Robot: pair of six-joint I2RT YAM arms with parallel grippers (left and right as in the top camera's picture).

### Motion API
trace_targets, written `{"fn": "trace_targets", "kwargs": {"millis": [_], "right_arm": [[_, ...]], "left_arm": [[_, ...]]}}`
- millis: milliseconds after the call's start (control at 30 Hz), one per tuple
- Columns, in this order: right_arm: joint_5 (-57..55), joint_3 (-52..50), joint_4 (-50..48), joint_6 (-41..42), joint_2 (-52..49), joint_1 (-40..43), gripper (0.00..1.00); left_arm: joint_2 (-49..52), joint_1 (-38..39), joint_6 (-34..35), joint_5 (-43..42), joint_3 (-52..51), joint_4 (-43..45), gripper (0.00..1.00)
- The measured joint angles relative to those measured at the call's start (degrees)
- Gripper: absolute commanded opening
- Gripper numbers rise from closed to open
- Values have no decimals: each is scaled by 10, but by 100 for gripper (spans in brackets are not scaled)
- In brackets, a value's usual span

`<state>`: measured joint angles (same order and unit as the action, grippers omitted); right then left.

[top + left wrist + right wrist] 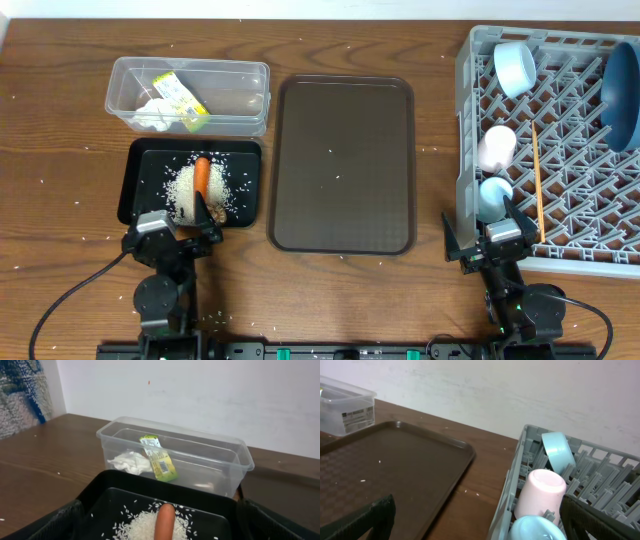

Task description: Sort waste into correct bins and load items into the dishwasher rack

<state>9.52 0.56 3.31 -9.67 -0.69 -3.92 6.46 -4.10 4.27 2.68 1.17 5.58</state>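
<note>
The clear tub (250, 80) holds the yellow-green wrapper (180, 97) and crumpled white tissue (152, 112); both show in the left wrist view, wrapper (159, 459) and tissue (128, 462). The black tray (142, 160) holds white rice (185, 190), the orange stick (202, 173) and a brownish scrap (218, 214). The grey rack (560, 150) holds the large blue dish (622, 95), the small light-blue bowl (514, 68), the pink cup (496, 146), the light-blue cup (493, 196) and chopsticks (537, 180). My left gripper (172, 232) is open and empty at the tray's near edge. My right gripper (492, 240) is open and empty at the rack's near left corner.
A large dark brown serving tray (343, 165) lies between the bins and the rack. Loose rice grains are scattered on the wooden table (60, 140). A white wall stands behind the table in both wrist views.
</note>
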Motion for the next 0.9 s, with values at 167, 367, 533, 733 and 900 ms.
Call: {"fn": "trace_targets", "kwargs": {"millis": [167,367,533,733,900], "right_arm": [[0,0,0,0,0,0,99],[0,0,0,0,0,0,99],[0,0,0,0,0,0,99],[0,0,0,0,0,0,99],[0,0,0,0,0,0,99]], "left_arm": [[-31,10,0,-2,-5,-55,98],[-58,17,0,-10,-3,-67,98],[-58,21,0,-12,-2,-68,98],[-58,21,0,-12,-2,-68,98],[-58,21,0,-12,-2,-69,98]]}}
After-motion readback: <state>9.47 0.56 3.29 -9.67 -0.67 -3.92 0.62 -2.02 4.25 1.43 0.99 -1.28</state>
